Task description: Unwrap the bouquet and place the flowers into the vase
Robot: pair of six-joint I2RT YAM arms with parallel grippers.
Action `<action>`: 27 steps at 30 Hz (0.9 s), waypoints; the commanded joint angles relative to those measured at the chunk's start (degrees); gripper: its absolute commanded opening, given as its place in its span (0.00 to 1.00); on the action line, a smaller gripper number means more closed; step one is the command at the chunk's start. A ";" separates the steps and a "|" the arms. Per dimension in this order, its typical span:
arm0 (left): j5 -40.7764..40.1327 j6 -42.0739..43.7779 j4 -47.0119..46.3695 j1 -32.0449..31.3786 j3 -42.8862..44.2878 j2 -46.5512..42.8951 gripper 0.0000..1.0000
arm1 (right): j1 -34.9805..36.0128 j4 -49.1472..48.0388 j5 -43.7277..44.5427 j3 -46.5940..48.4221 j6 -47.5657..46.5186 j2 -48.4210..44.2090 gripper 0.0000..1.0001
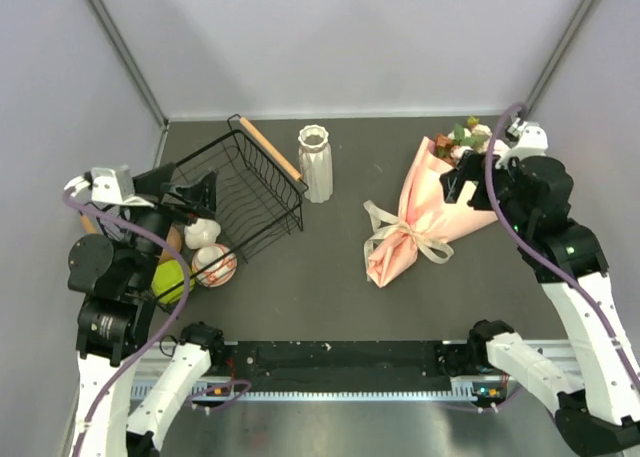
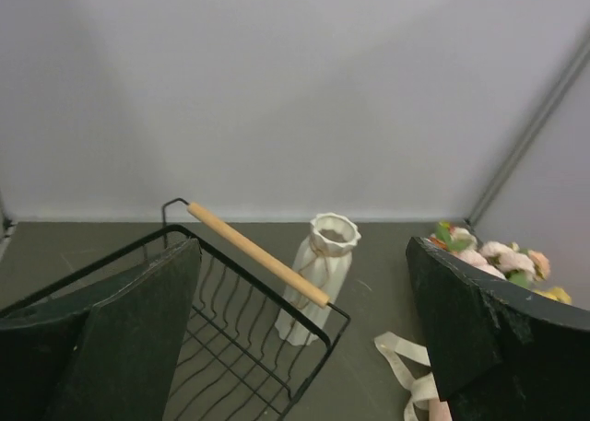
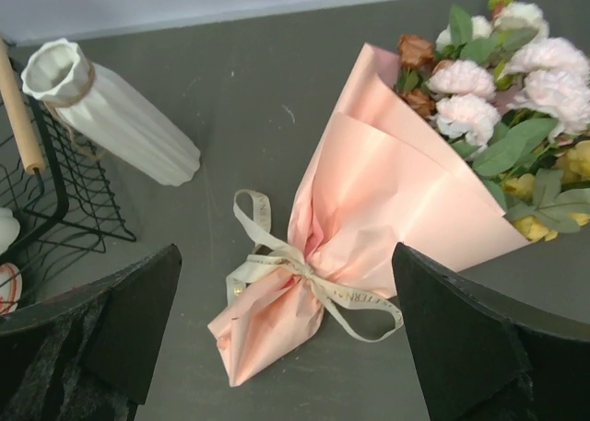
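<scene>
The bouquet (image 1: 432, 209) lies on its side at the table's right, a salmon-pink paper cone (image 3: 387, 191) tied with a cream ribbon (image 3: 304, 275). Its flowers (image 3: 498, 99), pink, cream and yellow with green leaves, point to the far right. The white ribbed vase (image 1: 316, 164) stands upright at the middle back, just right of the basket. My right gripper (image 1: 458, 182) hovers open above the cone's upper part, and nothing is between its fingers (image 3: 138, 320). My left gripper (image 1: 195, 192) hangs open over the basket and faces the vase (image 2: 323, 274); it holds nothing.
A black wire basket (image 1: 250, 192) with a wooden handle (image 2: 258, 253) sits at the left. In its near corner lie a white ball (image 1: 203, 232), a red-and-white ball (image 1: 214, 265) and a yellow-green ball (image 1: 170, 277). Grey walls close in the back and sides.
</scene>
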State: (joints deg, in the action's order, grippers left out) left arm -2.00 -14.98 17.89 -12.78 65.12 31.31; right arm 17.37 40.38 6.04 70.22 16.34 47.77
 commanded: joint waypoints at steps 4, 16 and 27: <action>20.16 -3.91 -0.75 0.29 -1.92 6.29 0.97 | 0.48 -2.57 -10.95 -2.01 2.47 9.77 0.99; 36.01 -13.40 1.71 0.21 -13.43 7.64 0.91 | 11.55 -13.48 -9.12 -2.28 -4.19 35.89 0.93; 43.13 -22.90 -7.33 -7.05 -22.23 5.86 0.92 | 11.81 -20.87 -7.63 1.50 -13.79 50.92 0.83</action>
State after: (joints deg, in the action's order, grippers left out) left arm 36.88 -33.17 18.68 -14.24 44.36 36.84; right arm 28.77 25.32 -2.09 68.42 6.72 95.70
